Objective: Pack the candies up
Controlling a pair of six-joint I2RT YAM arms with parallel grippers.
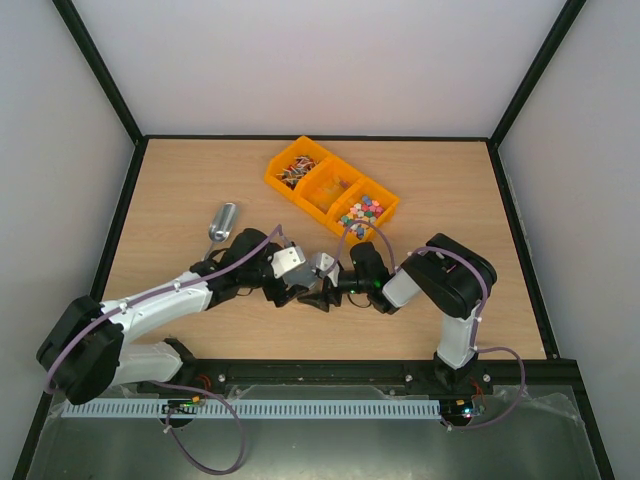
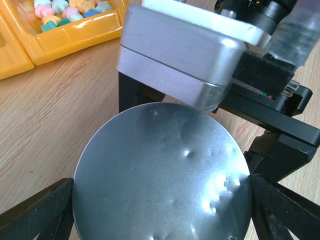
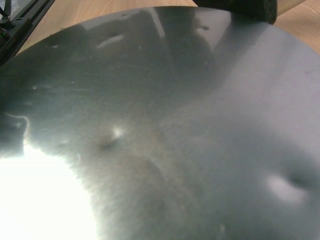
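The candies lie in an orange three-part tray (image 1: 385,195): red-white-dark pieces (image 1: 294,170) and pastel cubes (image 1: 361,212), the last also showing in the left wrist view (image 2: 60,10). My left gripper (image 1: 308,292) and right gripper (image 1: 333,290) meet tip to tip in front of the tray. The left gripper (image 2: 160,200) is shut on a dented grey round disc (image 2: 160,175), with its fingers (image 2: 35,212) at both edges. The disc (image 3: 175,125) fills the right wrist view and hides the right fingers.
A silver metal scoop (image 1: 222,221) lies on the wood left of the tray. The right arm's silver and black wrist (image 2: 200,60) hangs close above the disc. The tray's yellow wall (image 2: 75,37) is just beyond. Black frame rails edge the table.
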